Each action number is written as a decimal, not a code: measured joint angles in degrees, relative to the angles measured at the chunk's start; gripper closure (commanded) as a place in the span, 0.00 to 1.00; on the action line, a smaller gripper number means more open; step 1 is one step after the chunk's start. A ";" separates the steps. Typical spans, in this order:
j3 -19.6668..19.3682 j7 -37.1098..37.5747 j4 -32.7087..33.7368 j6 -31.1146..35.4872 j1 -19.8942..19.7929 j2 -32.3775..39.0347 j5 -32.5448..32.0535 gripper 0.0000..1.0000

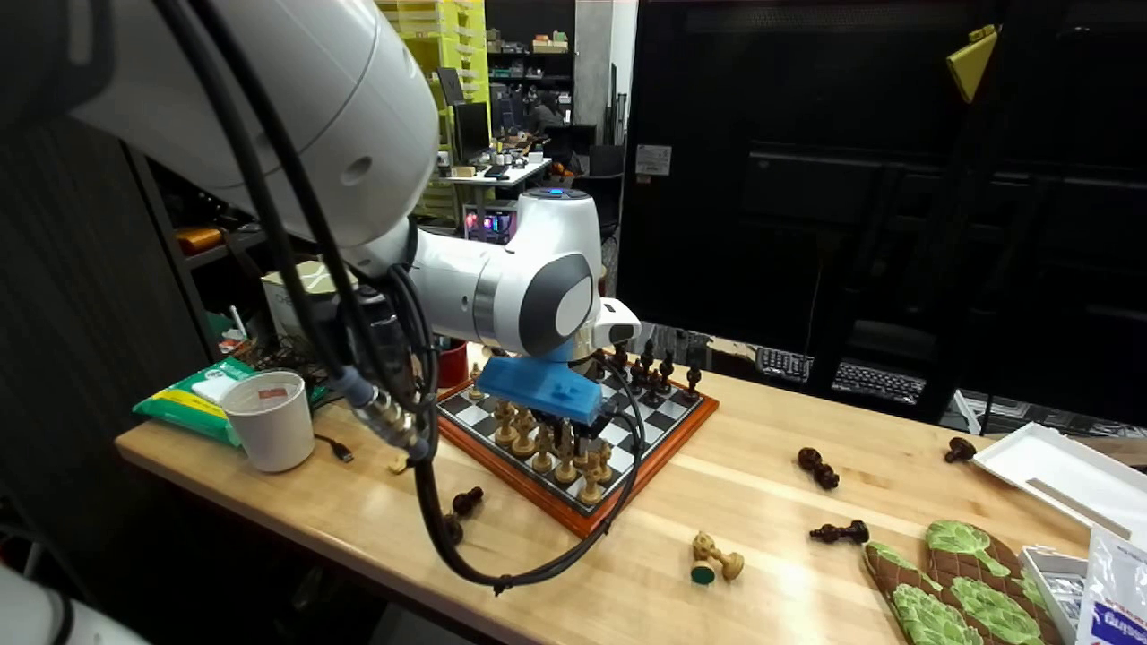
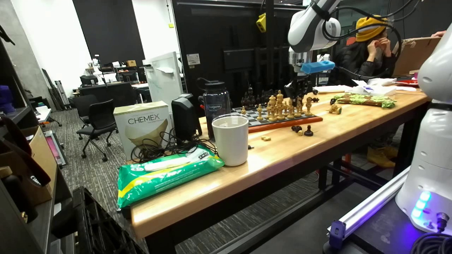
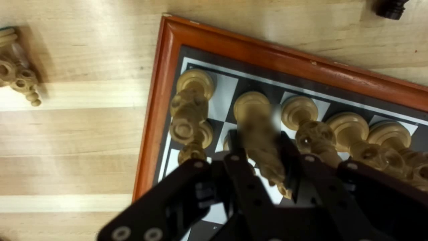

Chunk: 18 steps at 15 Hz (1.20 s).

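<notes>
"Wrist view: the claw (image 3: 258, 139) looks pinched around a pale wooden chess piece (image 3: 255, 113) in the edge row of the chessboard (image 3: 247, 50). Can it be told whether it's clear of the square?"

"Not really, that patch is blurred. Its base is seen over a dark square (image 3: 247, 86), crowded by a corner piece (image 3: 190, 103) and a neighbouring piece (image 3: 306, 124)."

"So what could be botched?"

"Those two, most likely. If the claw were swung sideways, either could be clipped and toppled. And if only a narrow carved part is being gripped, the thing could be twisted or dropped. In an exterior view, fallen pale pieces (image 1: 717, 554) are seen on the table (image 1: 753, 421), easily rolled if bumped."
</notes>
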 measured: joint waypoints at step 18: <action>0.00 0.00 0.02 -0.02 0.00 0.00 0.00 0.71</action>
